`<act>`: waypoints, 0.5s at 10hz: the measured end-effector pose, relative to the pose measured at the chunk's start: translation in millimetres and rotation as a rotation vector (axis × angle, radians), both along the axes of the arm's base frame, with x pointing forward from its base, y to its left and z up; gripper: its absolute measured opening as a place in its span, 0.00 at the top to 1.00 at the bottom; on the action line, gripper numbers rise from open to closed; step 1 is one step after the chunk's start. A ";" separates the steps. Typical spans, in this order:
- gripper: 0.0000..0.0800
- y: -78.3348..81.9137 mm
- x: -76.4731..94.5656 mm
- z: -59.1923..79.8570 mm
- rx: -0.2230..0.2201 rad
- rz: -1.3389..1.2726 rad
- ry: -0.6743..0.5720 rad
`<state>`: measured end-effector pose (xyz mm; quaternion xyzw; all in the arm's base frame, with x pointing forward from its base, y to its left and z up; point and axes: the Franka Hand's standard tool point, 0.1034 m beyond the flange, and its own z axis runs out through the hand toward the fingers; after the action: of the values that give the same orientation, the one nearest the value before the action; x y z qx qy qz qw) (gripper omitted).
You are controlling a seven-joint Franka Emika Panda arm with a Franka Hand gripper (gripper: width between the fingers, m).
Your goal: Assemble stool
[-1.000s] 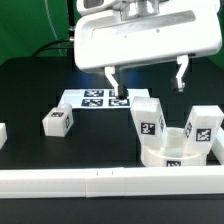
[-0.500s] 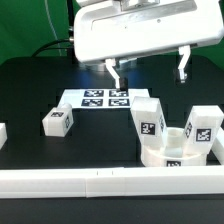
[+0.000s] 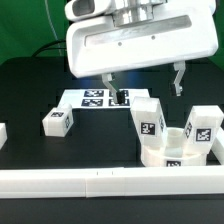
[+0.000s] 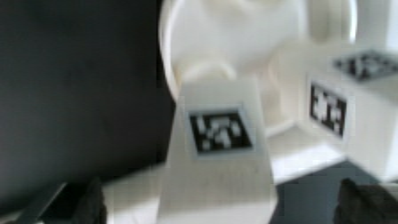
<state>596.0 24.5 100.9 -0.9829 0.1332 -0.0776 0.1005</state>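
**Open gripper above a half-built stool**

The black table (image 3: 28, 85) fills the exterior view, and the white gripper (image 3: 145, 85) hangs over its far half. Its jaws are spread wide with nothing between them. A long white rail (image 3: 100, 182) lies along the near edge.

The round seat (image 3: 165, 157) lies near the rail, toward the exterior view's right. Two tagged legs stand upright on it, one leg (image 3: 150, 118) nearer the middle and the other leg (image 3: 203, 125) at the edge. Whether they sit in sockets cannot be told.

The marker board (image 3: 90, 98) lies flat beneath the gripper. A loose leg (image 3: 57, 120) lies well apart, toward the exterior view's left.

The blurred wrist view shows little of that surrounding. It shows two tagged legs and the round seat close up, with dark fingertips (image 4: 68, 205) wide apart either side.
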 end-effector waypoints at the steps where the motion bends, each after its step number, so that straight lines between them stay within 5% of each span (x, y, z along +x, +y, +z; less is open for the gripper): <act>1: 0.19 3.0 -4.3 0.1 0.031 0.015 0.071; 5: 0.19 2.3 4.6 2.1 0.016 0.143 0.082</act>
<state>600.7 26.8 103.0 -0.9914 0.0673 -0.0291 0.1080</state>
